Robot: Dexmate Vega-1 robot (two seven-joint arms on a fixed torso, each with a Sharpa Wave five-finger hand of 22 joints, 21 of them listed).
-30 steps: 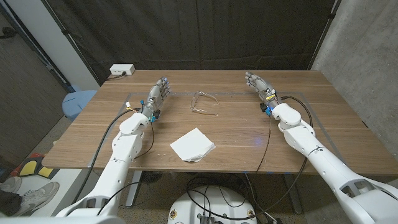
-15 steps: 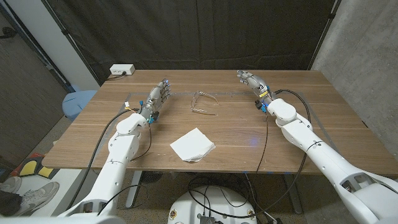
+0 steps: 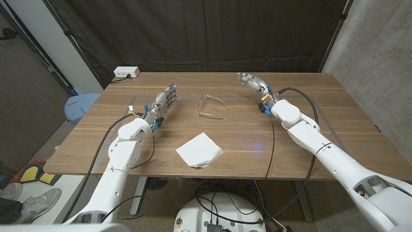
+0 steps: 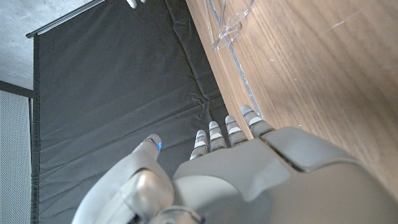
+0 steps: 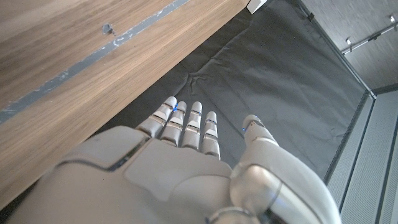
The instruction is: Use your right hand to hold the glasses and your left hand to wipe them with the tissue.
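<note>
Right hand (image 3: pixel 248 80) empty, fingers apart, nearest the clear-framed plastic glasses (image 3: pixel 211 106).
Glasses lie at its eight o'clock, long axis across the tabletop (image 3: pixel 257 132); left hand (image 3: pixel 166 98) also empty, fingers apart.

Item count, table surface: one pair of glasses (image 3: pixel 211 106), clear-framed; one white tissue (image 3: pixel 199 150), folded; one wooden table (image 3: pixel 244 138); two robot hands, left hand (image 3: pixel 163 101) and right hand (image 3: pixel 251 83); one white box; off the table: one blue seat (image 3: pixel 80 105).
</note>
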